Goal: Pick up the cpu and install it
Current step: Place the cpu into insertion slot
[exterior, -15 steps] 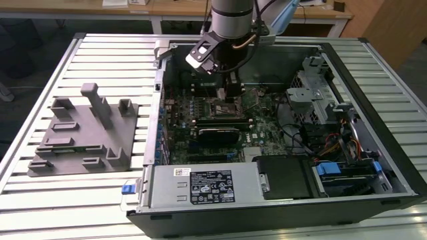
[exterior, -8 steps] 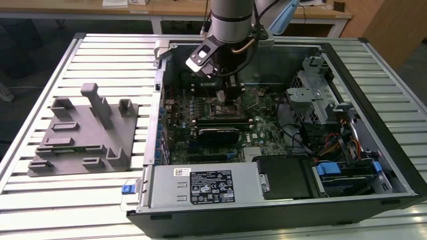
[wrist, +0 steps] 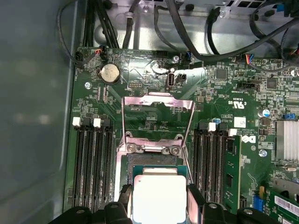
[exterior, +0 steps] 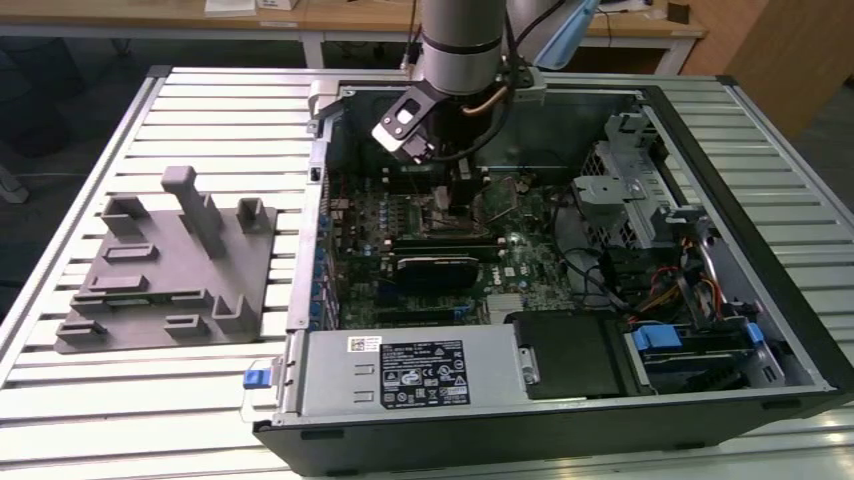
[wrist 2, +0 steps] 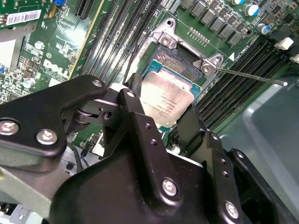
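Two black fingers of the pincer were closed on the cpu, holding it just over the open socket, toward twelve o'clock on the motherboard in the exterior view. Pick-up looked done; seating it and clamping the raised cover looked left to do.

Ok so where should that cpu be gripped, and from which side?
By two opposite thin edges, coming straight down from above. The cpu is a flat square lying level over the socket, so only its rim offers purchase; the top plate gives nothing to pinch. The gripper flanks it that way now, one finger on each side.
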Controlling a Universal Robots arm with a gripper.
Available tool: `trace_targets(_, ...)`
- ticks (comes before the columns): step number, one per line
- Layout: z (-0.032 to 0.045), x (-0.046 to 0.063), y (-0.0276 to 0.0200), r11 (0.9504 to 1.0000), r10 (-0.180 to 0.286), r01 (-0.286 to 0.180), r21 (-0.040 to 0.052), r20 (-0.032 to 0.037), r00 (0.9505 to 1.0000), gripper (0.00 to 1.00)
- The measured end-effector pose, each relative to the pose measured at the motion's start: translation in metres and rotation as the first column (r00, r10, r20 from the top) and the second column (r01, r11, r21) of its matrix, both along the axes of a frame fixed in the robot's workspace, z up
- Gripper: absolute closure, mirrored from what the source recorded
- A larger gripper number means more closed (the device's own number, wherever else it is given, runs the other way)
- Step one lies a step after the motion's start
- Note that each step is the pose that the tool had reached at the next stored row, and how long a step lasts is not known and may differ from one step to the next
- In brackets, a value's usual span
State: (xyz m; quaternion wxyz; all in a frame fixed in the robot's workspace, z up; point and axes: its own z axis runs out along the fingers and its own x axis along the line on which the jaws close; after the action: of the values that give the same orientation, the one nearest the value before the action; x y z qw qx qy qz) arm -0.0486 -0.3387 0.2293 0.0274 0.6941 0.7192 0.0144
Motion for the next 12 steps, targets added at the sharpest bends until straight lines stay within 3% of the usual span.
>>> trace_targets(12, -0.0111, 0.0, 0.0003, 1.0, -0.002, 0.002, 0.0, 0.0, 1.0, 0.45)
